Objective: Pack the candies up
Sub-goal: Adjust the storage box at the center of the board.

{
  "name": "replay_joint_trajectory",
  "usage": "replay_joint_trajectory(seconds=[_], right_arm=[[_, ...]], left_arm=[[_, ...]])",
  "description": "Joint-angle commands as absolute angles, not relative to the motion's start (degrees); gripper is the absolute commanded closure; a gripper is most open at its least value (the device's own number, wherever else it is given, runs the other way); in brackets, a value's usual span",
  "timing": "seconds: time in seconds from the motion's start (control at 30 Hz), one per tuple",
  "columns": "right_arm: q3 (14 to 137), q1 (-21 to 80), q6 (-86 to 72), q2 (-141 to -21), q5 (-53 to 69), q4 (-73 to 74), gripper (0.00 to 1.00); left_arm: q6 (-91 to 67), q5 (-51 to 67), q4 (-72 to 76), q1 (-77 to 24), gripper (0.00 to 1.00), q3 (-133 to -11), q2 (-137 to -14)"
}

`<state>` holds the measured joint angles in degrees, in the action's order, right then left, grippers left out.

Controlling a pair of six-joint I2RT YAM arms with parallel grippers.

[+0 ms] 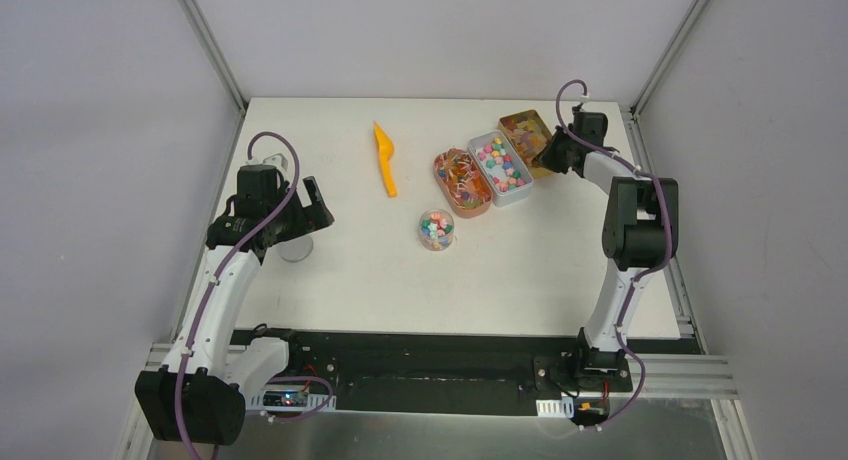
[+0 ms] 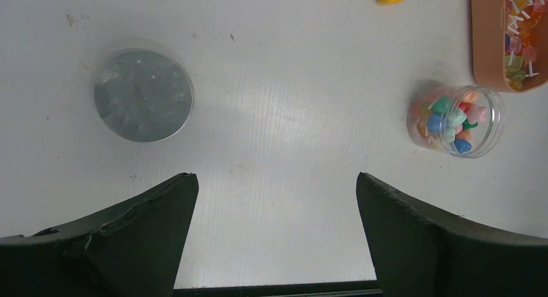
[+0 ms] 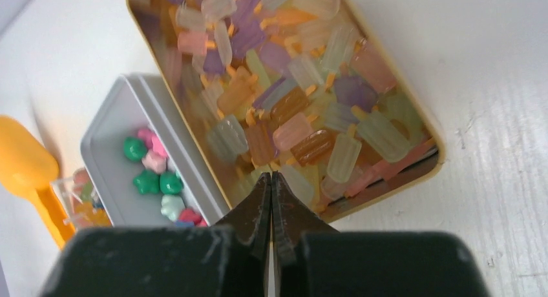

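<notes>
The candies (image 1: 500, 166) are small mixed-colour sweets in a white tray (image 1: 520, 192) at the back right; they also show in the right wrist view (image 3: 154, 173). More of them fill a small clear round jar (image 1: 437, 229), also in the left wrist view (image 2: 456, 121). An orange scoop (image 1: 385, 158) lies left of the trays, apart from both grippers. My left gripper (image 1: 300, 220) is open and empty over bare table (image 2: 276, 187), with the jar off to its right. My right gripper (image 1: 553, 156) is shut on the near rim of an amber tray (image 3: 423, 171).
The amber tray (image 1: 527, 137) holds translucent lolly-shaped sweets. A salmon tray (image 1: 461, 183) of candies on sticks stands left of the white one (image 2: 488, 58). A clear round lid (image 1: 297, 248) lies flat by my left gripper (image 2: 143, 95). Frame posts and side walls border the table.
</notes>
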<state>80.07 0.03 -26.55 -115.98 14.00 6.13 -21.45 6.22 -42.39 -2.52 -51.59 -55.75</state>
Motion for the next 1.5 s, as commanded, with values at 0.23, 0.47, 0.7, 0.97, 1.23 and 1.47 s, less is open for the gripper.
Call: replay_joint_trajectory(seconds=[0.23, 0.47, 0.7, 0.97, 1.23, 1.47], right_arm=[[86.06, 0.34, -3.57, -115.99, 26.53, 21.91, 1.0], [90.83, 0.18, 7.03, -117.89, 27.33, 33.33, 1.0], [92.69, 0.18, 13.22, -118.5, 24.78, 40.74, 1.0], [93.46, 0.1, 11.63, -115.96, 26.08, 39.74, 1.0], [93.67, 0.09, 3.33, -108.96, 28.34, 32.56, 0.99], [85.3, 0.18, -6.75, -96.94, 27.99, 24.71, 0.69]], left_arm=[[-20.06, 7.29, -40.15, -2.29, 0.03, -51.59, -55.5], [-20.05, 6.53, -40.16, -2.28, 0.03, -51.42, -55.27], [-20.1, 6.04, -40.17, -2.29, 0.04, -51.27, -55.31], [-20.57, 5.55, -40.1, -2.3, 0.04, -51.1, -55.65], [-34.79, -8.16, -45.42, -1.27, 0.01, -51.65, -62.27], [-44.39, -13.73, -45.79, 2.15, 0.03, -48.85, -64.52]])
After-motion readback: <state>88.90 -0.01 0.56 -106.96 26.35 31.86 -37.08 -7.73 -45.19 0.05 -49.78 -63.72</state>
